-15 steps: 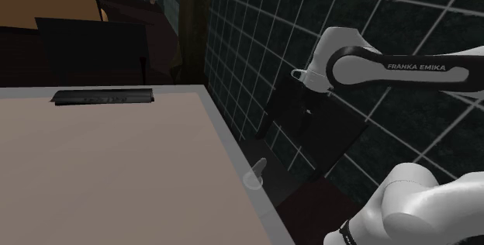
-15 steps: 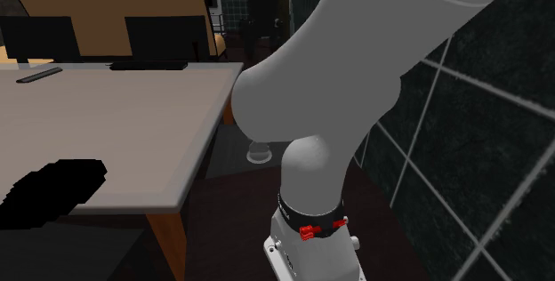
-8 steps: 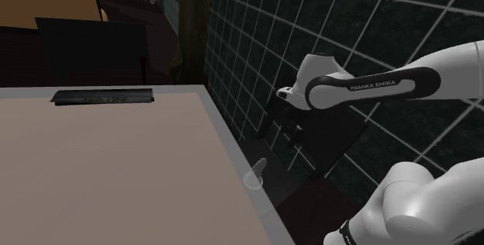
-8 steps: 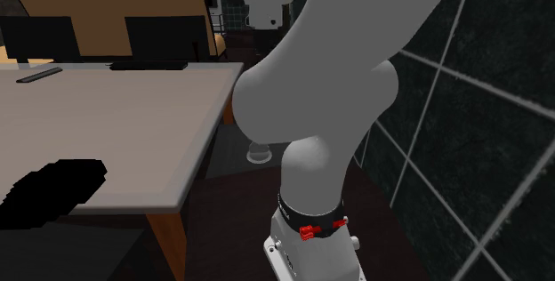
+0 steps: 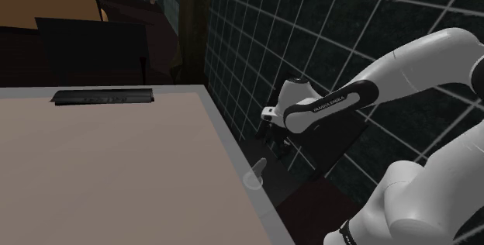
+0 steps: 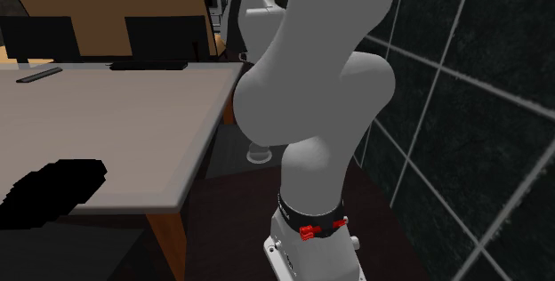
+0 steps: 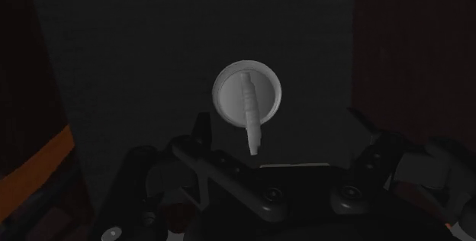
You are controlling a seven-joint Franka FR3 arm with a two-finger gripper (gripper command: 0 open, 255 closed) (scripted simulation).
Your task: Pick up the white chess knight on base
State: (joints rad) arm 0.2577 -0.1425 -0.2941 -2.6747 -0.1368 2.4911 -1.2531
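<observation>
Lower than half a second ago, the pincer (image 5: 275,139) now hangs just above the knight (image 5: 254,175), fingers spread, released, touching nothing. Knight stands upright on the dark floor (image 5: 299,197), just right of the table (image 5: 116,174) in the shoulder view.

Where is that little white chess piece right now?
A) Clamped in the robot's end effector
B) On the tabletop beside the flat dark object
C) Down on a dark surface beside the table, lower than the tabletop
C: the white chess knight stands on a dark surface below the level of the table, just off its edge, with the end effector above it and apart from it.
</observation>
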